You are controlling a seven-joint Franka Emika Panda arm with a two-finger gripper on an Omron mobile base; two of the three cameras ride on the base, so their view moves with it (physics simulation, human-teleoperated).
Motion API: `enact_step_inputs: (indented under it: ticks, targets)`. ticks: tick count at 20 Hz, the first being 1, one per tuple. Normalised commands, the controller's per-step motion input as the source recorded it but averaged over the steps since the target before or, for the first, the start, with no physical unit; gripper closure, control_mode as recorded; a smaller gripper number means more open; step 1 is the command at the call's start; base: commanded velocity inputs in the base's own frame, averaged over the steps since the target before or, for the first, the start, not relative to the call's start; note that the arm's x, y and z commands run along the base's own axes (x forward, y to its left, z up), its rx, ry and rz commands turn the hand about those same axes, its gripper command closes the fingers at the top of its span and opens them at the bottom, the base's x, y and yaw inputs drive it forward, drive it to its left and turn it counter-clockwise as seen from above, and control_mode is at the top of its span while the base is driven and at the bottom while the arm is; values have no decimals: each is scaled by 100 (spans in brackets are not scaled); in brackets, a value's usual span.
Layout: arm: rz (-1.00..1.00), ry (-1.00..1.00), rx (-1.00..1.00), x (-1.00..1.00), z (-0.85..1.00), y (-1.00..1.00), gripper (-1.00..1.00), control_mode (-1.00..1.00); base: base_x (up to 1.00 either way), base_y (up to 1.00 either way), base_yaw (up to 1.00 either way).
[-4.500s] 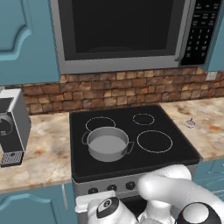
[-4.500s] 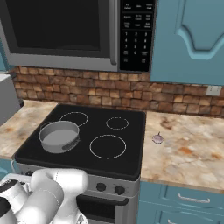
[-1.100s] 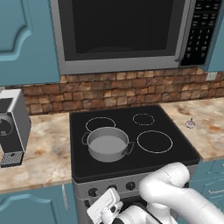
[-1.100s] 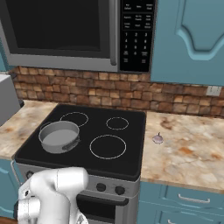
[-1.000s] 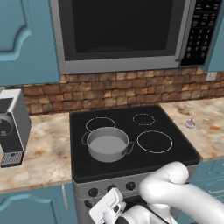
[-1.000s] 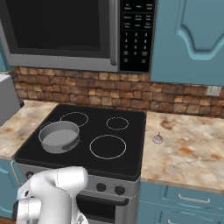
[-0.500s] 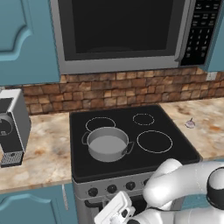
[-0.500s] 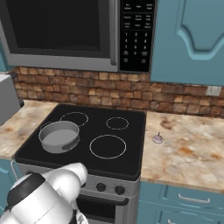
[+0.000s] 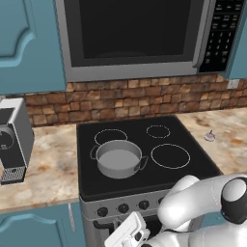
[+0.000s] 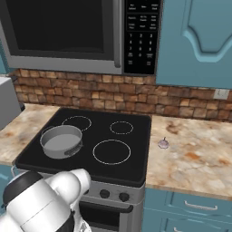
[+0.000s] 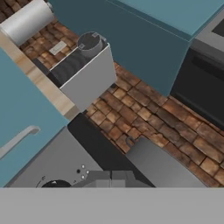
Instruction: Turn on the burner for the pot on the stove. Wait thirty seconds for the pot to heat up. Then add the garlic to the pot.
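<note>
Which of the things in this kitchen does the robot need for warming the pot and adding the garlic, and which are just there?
Needed for the job:
- pot on the front left ring
- stove with its knobs
- garlic on the counter to the right of the stove

Just there:
- microwave above the stove
- coffee machine on the left counter
- blue cabinets

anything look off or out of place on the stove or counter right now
Nothing stands out. The pot sits upright and level on the stove, on its front left burner, and the garlic lies alone on the counter to the stove's right. No spills or damage show.
</note>
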Motion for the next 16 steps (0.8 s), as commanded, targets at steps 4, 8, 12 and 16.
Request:
enact_step_inputs:
  ticks: [4,8,12,16]
  targets:
    - [0,0,0,0,0,0,100,-100,0,0,0]
    - [0,0,0,0,0,0,100,-100,0,0,0]
    - [0,0,0,0,0,0,100,-100,0,0,0]
    - [0,0,0,0,0,0,100,-100,0,0,0]
